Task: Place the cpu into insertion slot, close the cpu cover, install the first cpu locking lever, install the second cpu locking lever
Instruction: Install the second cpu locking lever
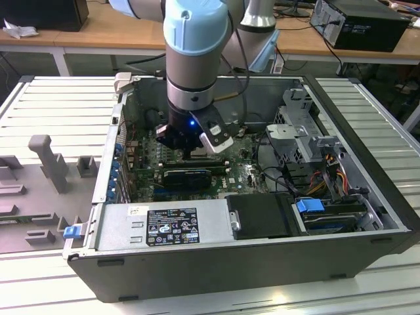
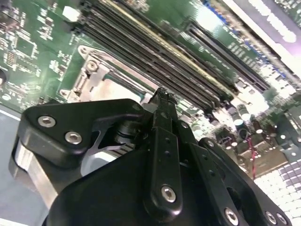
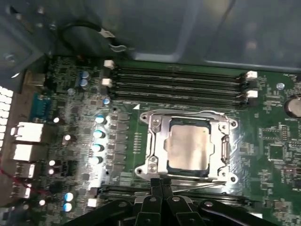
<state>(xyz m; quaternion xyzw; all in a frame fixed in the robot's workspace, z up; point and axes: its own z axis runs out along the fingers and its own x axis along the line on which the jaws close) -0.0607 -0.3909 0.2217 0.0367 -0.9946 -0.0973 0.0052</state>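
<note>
In the exterior view the arm [image 1: 190,59] blocks the socket area of the motherboard [image 1: 243,174], and the picture's top edge cuts the arm off. In the second wrist view the gripper [image 2: 162,96] body covers most of the cover [image 2: 101,75]. In the first wrist view the gripper [image 3: 161,184] hides only a small part of the cover's [image 3: 157,141] near edge; the levers cannot be told there.

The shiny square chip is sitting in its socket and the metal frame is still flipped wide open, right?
Not quite. The cpu is sitting in the insertion slot, but the cpu cover is not flipped open. The first wrist view shows it lying flat around the chip, with the chip's top showing through its window.
</note>
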